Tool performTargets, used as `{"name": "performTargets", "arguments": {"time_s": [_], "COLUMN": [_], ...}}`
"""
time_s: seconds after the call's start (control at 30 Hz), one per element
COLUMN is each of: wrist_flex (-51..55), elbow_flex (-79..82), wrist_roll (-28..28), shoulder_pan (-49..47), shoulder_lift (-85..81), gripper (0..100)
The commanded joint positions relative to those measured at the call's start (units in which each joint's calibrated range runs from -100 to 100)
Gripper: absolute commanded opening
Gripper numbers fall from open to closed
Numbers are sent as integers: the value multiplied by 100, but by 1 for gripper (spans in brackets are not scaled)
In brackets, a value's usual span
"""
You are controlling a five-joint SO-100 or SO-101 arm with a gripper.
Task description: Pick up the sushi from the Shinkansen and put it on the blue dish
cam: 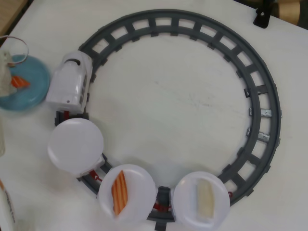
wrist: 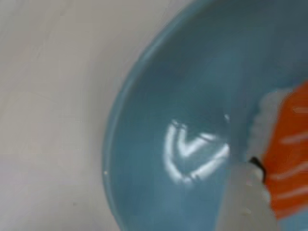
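Orange piece: the sushi [wrist: 288, 159] sits right up against the lens in the wrist view, deep orange with thin white stripes and a white rice edge, over the blue dish [wrist: 159, 86].
Fingers: one pale translucent finger [wrist: 245, 202] shows at the bottom of the wrist view, touching the sushi's edge. The other one's out of shot, so I honestly can't tell if they're clamped on it or already let go.
Where it is: overhead has the sushi [cam: 19, 82] on the blue dish [cam: 36, 86] at the left edge of the bench, a bit left of the dish's middle.
Step in hand: looks to me like the drop-off. I'd make sure the piece is lying flat on the dish, spread the fingers wide, then lift straight up so nothing drags it over the shallow rim.
Watch out: the Shinkansen [cam: 71, 82] is parked just beside the dish, so no swinging that way.
Wrist-only: the finger contact and the glossy glare on the dish.
Overhead-only: the grey track [cam: 262, 82] looping the bench, an empty white plate [cam: 76, 145] behind the Shinkansen, a paler striped piece [cam: 119, 191] on the next plate, a cream piece [cam: 204, 198] on the last one. The arm is just a blur at the left edge there.
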Motion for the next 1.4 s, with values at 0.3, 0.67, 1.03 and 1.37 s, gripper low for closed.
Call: {"name": "performTargets", "arguments": {"time_s": [0.3, 0.67, 1.03, 1.37], "wrist_flex": [428, 411, -1220, -3198], "elbow_flex": [78, 3648, 7895, 11484], "wrist_roll": [25, 5, -152, -173], "shoulder_pan": [5, 23, -47, -56], "shoulder_lift": [-1529, -5411, -8804, -11243], "gripper": [25, 25, 24, 24]}}
